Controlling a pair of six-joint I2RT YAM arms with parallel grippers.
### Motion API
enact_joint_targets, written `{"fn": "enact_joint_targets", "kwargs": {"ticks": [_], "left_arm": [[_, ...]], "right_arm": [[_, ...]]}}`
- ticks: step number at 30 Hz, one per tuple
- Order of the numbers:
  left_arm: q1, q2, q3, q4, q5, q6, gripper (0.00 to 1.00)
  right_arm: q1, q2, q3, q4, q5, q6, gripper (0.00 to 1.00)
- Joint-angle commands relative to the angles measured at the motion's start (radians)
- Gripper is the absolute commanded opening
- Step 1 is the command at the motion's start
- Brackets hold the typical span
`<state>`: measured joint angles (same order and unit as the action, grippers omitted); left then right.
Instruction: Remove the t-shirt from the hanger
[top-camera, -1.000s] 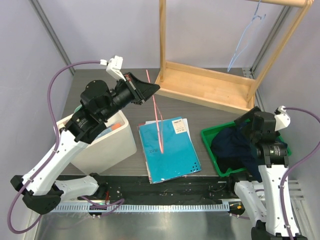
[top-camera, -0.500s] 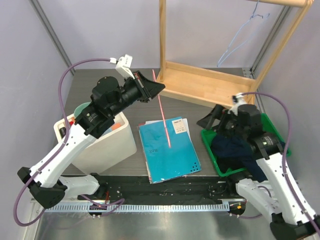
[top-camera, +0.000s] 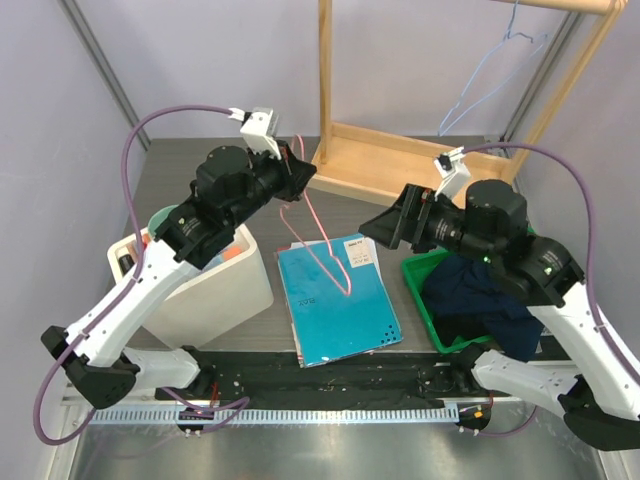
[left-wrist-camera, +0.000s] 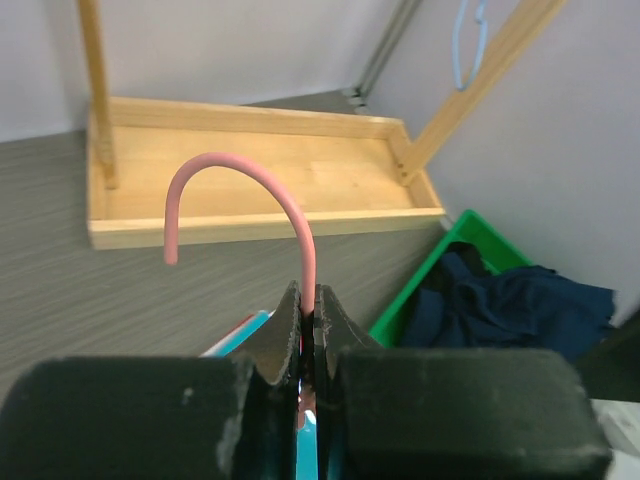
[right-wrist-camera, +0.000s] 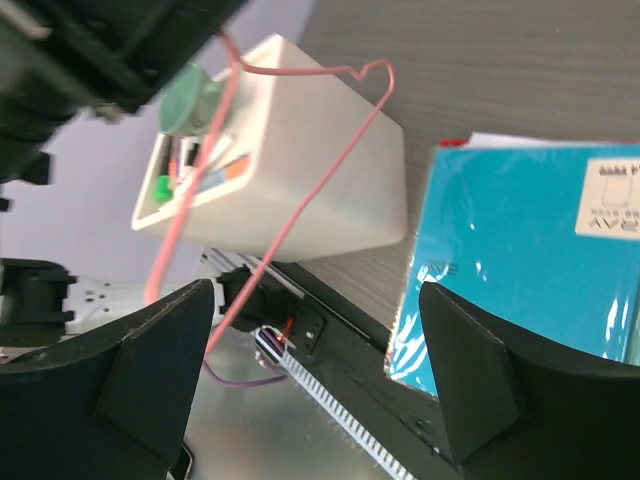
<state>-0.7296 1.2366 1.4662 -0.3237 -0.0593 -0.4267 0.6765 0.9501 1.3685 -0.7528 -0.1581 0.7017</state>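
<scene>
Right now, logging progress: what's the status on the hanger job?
Left gripper shut on pink hanger. Right gripper open, facing it. Hanger bare; t-shirt lying in green bin.

A dark grey, wood-grained table (top-camera: 165, 175) carries four things; a teal folder (top-camera: 335, 300) lies flat near its middle, perhaps atop a few other sheets; a white bin (top-camera: 215, 290) stands just left of the folder; a green tray (top-camera: 415, 272) sits just right of it; a wooden rack base (top-camera: 420, 180) rests behind it.
</scene>
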Motion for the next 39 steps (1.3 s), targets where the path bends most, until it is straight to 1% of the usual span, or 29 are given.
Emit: {"fn": "enact_joint_targets", "kwargs": {"ticks": [1,4,5,8,9,11,12,13,15,16,19,25,28,29,31,33,39], "left_arm": [[0.006,0.047,0.101,-0.103,-0.161,0.135,0.00],[0.006,0.089,0.137,-0.138,-0.191,0.157,0.00],[0.006,0.093,0.143,-0.143,-0.192,0.160,0.00],[0.006,0.110,0.148,-0.150,-0.203,0.166,0.00],[0.006,0.116,0.148,-0.152,-0.205,0.167,0.00],[0.006,0.121,0.149,-0.153,-0.209,0.172,0.00],[0.006,0.123,0.154,-0.158,-0.212,0.172,0.00],[0.006,0.129,0.158,-0.163,-0.215,0.174,0.00],[0.007,0.133,0.164,-0.175,-0.218,0.178,0.00],[0.006,0.135,0.170,-0.176,-0.218,0.180,0.00],[0.006,0.135,0.172,-0.176,-0.218,0.180,0.00],[0.007,0.135,0.172,-0.178,-0.217,0.186,0.00],[0.006,0.136,0.174,-0.179,-0.212,0.184,0.00],[0.006,0.136,0.174,-0.178,-0.211,0.183,0.00],[0.006,0.139,0.175,-0.176,-0.206,0.175,0.00],[0.006,0.144,0.183,-0.169,-0.197,0.163,0.00],[0.006,0.165,0.218,-0.167,-0.160,0.125,0.00]], "right_arm": [[0.041,0.035,0.156,-0.049,0.031,-0.077,0.87],[0.098,0.081,0.208,-0.069,0.028,-0.105,0.85],[0.141,0.087,0.222,-0.077,0.044,-0.119,0.84],[0.211,0.107,0.237,-0.079,0.120,-0.134,0.82],[0.262,0.127,0.242,-0.086,0.153,-0.145,0.81],[0.320,0.157,0.254,-0.120,0.215,-0.153,0.79],[0.384,0.189,0.260,-0.134,0.251,-0.163,0.78],[0.427,0.203,0.267,-0.161,0.338,-0.163,0.76],[0.486,0.222,0.282,-0.187,0.440,-0.162,0.74],[0.527,0.239,0.285,-0.210,0.500,-0.162,0.71],[0.572,0.271,0.291,-0.246,0.551,-0.159,0.67],[0.604,0.263,0.284,-0.253,0.623,-0.139,0.63],[0.604,0.240,0.288,-0.252,0.643,-0.134,0.56],[0.604,0.236,0.288,-0.249,0.644,-0.133,0.50],[0.604,0.227,0.281,-0.238,0.629,-0.131,0.45],[0.603,0.225,0.273,-0.227,0.605,-0.130,0.43],[0.606,0.216,0.224,-0.171,0.585,-0.120,0.27]]}}
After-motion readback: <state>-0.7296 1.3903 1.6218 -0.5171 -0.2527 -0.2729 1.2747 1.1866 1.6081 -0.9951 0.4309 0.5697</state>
